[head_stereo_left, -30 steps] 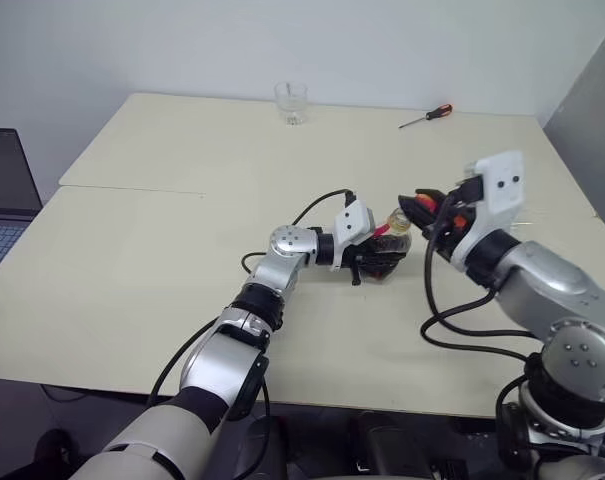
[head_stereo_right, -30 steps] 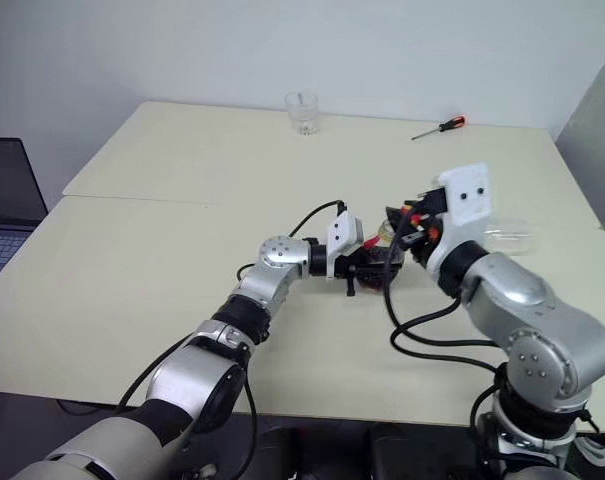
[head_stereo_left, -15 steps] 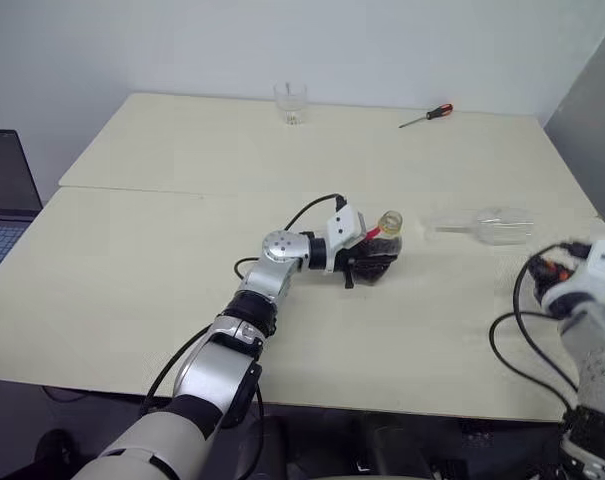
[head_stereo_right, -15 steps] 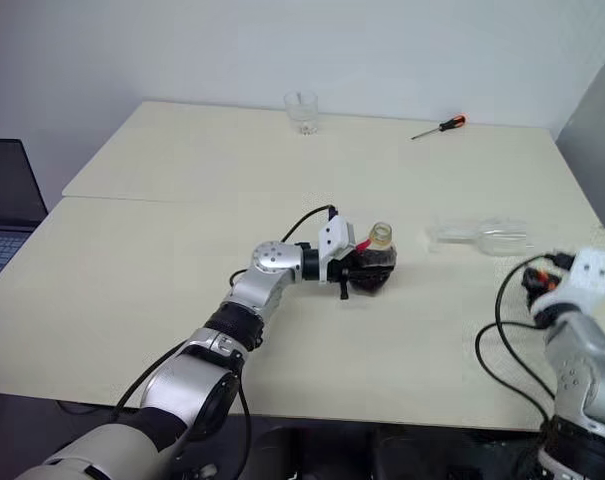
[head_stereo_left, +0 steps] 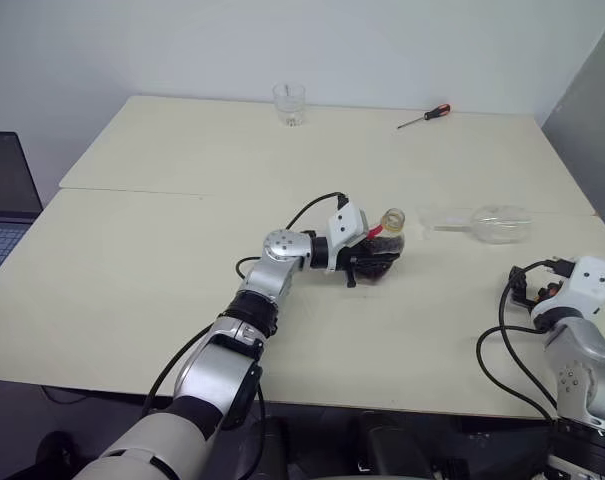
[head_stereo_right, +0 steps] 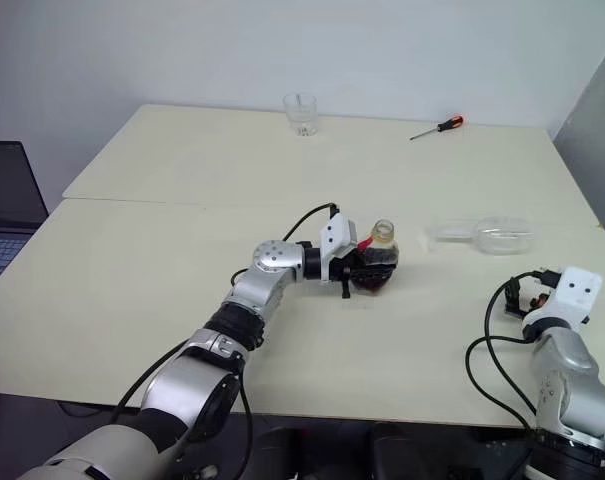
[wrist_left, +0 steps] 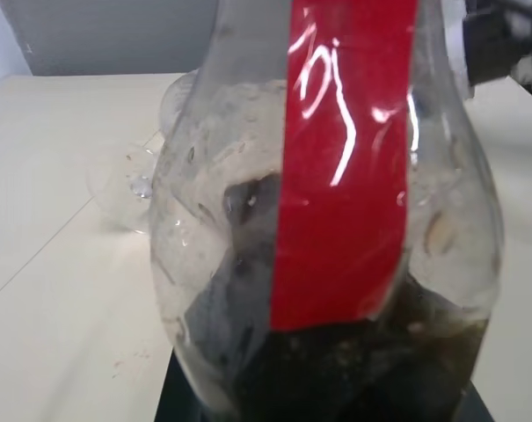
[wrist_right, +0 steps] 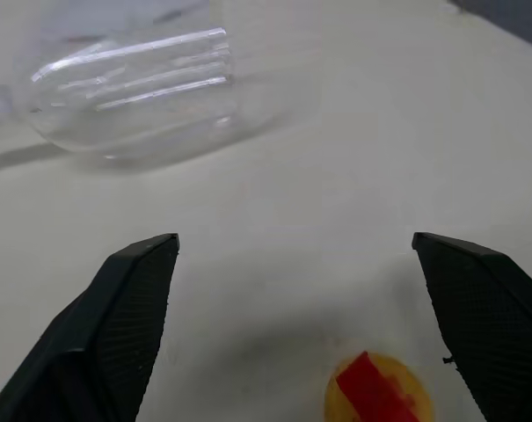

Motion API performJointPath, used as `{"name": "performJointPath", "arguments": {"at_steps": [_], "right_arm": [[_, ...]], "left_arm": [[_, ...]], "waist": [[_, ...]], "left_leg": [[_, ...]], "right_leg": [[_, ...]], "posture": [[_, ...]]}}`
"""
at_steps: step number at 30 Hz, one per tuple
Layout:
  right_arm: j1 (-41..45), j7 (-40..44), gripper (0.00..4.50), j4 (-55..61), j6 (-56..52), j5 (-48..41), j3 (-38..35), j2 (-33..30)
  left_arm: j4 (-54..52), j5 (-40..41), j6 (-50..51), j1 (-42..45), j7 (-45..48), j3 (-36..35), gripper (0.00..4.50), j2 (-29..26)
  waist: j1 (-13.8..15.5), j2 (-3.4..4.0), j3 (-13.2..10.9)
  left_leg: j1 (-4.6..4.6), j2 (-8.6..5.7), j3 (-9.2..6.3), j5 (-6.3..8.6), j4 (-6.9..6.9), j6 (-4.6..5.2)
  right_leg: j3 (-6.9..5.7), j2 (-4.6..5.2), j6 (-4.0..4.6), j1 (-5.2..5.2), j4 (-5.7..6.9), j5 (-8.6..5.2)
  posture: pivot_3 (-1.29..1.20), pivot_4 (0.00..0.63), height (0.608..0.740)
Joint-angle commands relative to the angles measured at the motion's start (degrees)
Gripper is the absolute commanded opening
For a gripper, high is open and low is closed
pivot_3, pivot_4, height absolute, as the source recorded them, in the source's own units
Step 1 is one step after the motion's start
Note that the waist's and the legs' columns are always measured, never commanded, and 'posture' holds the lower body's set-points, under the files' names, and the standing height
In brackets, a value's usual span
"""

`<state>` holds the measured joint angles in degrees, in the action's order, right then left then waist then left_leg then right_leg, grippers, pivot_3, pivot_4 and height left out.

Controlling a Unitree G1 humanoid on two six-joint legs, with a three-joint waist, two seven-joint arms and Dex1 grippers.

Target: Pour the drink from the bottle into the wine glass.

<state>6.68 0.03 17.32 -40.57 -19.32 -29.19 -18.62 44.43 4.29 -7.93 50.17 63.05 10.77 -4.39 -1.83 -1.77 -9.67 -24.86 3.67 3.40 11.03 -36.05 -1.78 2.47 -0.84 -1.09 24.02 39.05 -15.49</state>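
Left hand (head_stereo_left: pixel 374 262) clenched on small squat clear plastic bottle (head_stereo_left: pixel 383 247) with red label strip, frame centre, uncapped, dark brown drink (wrist_left: pixel 336 369) pooled low inside. Clear stemmed wine glass (head_stereo_left: pixel 487 222) lying on side on cream bench (head_stereo_left: pixel 162 250), right of bottle. Right hand (wrist_right: pixel 305 325) released, fingers wide, lower right; yellow-and-red cap (wrist_right: pixel 378 394) on bench between its fingers
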Motion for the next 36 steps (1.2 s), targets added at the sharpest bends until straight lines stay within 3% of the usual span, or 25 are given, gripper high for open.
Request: {"name": "performJointPath", "arguments": {"at_steps": [1,4,6,11,17,21,27,36], "right_arm": [[1.6,-0.7,4.5,10.0,-5.3,-3.3,-2.1,-2.1],[4.5,3.1,4.5,17.3,-14.6,-10.7,1.3,-4.2],[6.0,10.0,4.5,23.6,-21.0,-18.0,8.5,-8.6],[10.9,16.3,4.5,27.1,-25.1,-24.8,17.7,-12.9],[15.5,24.0,4.5,19.6,-18.2,-16.9,34.3,-16.0],[20.8,26.0,4.5,10.0,-11.4,-11.9,39.8,-11.5],[25.0,30.7,4.5,3.2,-5.4,-7.3,44.4,-8.2],[27.7,33.6,4.5,-1.3,-4.2,-4.6,45.3,-4.8]], "left_arm": [[-3.5,1.7,0.3,0.2,-1.1,-1.5,0.8,-0.2],[-4.8,2.2,1.8,-0.9,-3.7,-2.8,0.8,-1.0],[-5.3,2.0,2.9,-1.5,-7.5,-4.7,0.8,-2.2],[-6.9,1.6,4.3,-3.6,-15.0,-7.9,0.8,-5.0],[-9.2,2.8,5.8,-6.5,-26.3,-14.6,0.8,-8.6],[-9.4,3.6,6.1,-8.1,-33.0,-19.3,0.8,-11.3],[-13.7,3.8,6.9,-13.0,-39.8,-22.8,0.8,-13.6],[-20.4,4.6,11.3,-18.3,-46.7,-24.9,0.79,-14.0]], "waist": [[0.0,0.0,0.0],[-0.2,0.0,0.0],[-0.5,0.01,0.0],[-0.5,-0.03,0.0],[0.0,-0.12,-0.1],[0.0,-0.15,-0.1],[0.1,-0.18,-0.1],[0.1,-0.23,0.0]], "left_leg": [[0.0,0.0,-0.01,0.0,0.0,0.0],[0.0,0.01,-0.03,0.0,0.0,0.0],[0.02,0.02,-0.03,0.0,0.0,0.0],[-0.02,0.08,-0.24,0.0,0.01,0.0],[-0.03,0.01,-0.1,0.0,-0.08,0.0],[-0.03,0.04,-0.1,0.0,-0.09,0.0],[-0.05,0.06,-0.06,0.0,-0.07,-0.01],[-0.01,0.08,-0.02,-0.01,-0.08,-0.02]], "right_leg": [[-0.01,0.0,0.0,0.0,0.0,0.0],[-0.01,-0.01,0.0,-0.01,0.0,0.0],[0.02,-0.03,0.0,0.01,0.03,0.0],[-0.06,-0.09,0.01,-0.03,-0.01,-0.01],[-0.08,0.08,0.0,-0.05,-0.04,0.0],[-0.08,0.03,0.0,0.0,0.01,0.01],[-0.13,0.07,0.24,-0.01,-0.01,0.15],[-0.17,0.11,0.29,-0.03,0.07,0.18]], "posture": [[0.0,0.15,0.74],[0.0,0.15,0.74],[0.0,0.15,0.74],[0.0,0.15,0.74],[0.0,0.15,0.74],[0.0,0.15,0.74],[0.0,0.15,0.74],[0.0,0.15,0.74]]}}
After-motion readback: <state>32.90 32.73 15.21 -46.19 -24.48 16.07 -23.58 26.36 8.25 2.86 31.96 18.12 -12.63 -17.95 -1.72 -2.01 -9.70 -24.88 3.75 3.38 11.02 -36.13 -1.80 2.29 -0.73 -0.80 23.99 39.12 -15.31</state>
